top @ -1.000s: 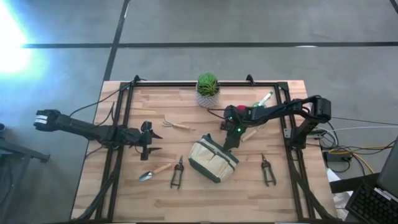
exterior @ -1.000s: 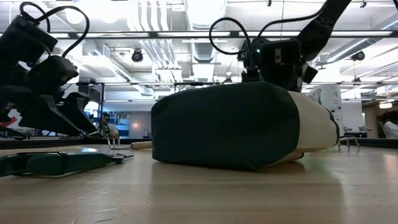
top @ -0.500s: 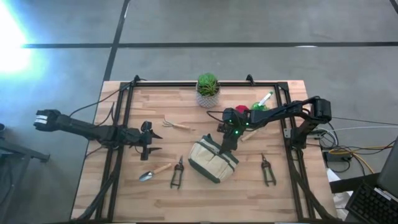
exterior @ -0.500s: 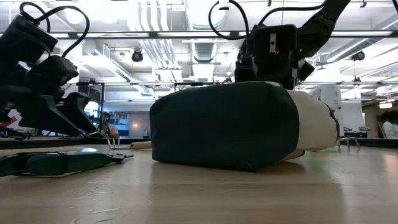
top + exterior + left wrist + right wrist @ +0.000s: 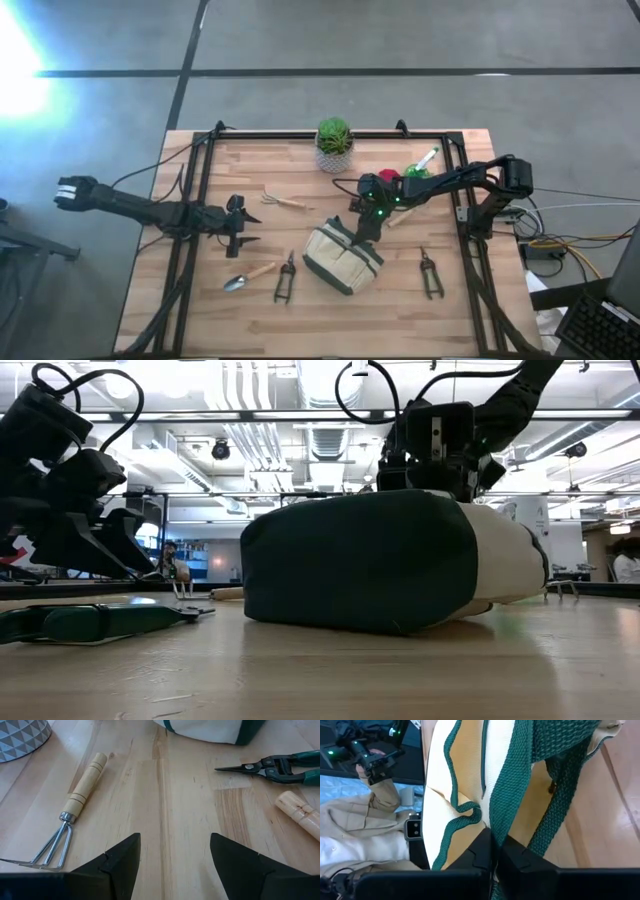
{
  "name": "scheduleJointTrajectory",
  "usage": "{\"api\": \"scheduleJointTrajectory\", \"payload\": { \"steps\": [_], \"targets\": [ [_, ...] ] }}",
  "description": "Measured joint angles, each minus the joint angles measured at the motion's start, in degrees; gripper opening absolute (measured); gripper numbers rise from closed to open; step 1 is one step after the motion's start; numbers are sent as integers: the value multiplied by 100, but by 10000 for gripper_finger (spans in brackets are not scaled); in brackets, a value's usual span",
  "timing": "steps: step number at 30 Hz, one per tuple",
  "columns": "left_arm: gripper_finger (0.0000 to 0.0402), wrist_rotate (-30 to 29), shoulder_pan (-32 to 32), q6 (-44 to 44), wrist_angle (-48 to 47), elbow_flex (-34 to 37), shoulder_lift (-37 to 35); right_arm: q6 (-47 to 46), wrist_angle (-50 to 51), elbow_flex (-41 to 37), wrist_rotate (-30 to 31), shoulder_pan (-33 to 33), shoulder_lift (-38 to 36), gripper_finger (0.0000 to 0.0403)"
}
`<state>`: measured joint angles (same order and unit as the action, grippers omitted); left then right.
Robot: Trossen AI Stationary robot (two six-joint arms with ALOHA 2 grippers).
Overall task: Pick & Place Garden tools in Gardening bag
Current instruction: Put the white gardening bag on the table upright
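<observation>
My right arm reaches in from three o'clock across the desk, bending down to the gardening bag, which lies on its side just below the desk's centre. My right gripper has its jaws clenched on the bag's green webbing handle at the bag's one o'clock edge. My left gripper waits at nine o'clock, jaws released, near the rake. The bag's inside is hidden.
</observation>
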<state>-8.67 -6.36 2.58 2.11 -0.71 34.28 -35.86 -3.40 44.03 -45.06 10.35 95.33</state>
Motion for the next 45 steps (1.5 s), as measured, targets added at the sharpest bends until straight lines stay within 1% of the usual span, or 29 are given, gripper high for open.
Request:
{"api": "scheduleJointTrajectory", "payload": {
  "steps": [4,7,10,13,16,19,22,24,26,29,33,38,45],
  "targets": [
    [241,0,1,1,0,0,-1,-20,65,45,0,0,-88,8],
    [241,0,-1,1,0,0,0,18,243,230,5,0,-249,8],
    [241,0,-1,1,0,0,-2,304,808,543,148,-8,-435,8],
    [241,0,0,1,0,0,2,825,1860,1030,616,-45,-534,8],
    [241,-2,1,-1,0,0,3,1369,2977,1616,1209,-135,-529,8],
    [241,-2,1,1,0,0,4,1738,3611,2131,1721,-254,-504,8],
    [241,-1,1,1,0,0,7,1888,3764,2496,1971,-343,-494,8],
    [241,-2,1,1,0,0,7,1931,3772,2694,1976,-365,-494,8],
    [241,0,-1,-1,0,0,7,1962,3982,2882,1990,-363,-494,8],
    [241,0,1,1,0,0,7,2007,4367,3088,2274,-377,-494,8],
    [241,0,1,1,0,0,7,2038,4489,3102,2321,-468,-491,8],
    [241,-2,1,-1,0,0,7,2068,4439,3062,2411,-797,-379,8],
    [241,-18,-1,0,0,0,4,1903,4050,3060,2295,-1234,25,8]
  ]
}}
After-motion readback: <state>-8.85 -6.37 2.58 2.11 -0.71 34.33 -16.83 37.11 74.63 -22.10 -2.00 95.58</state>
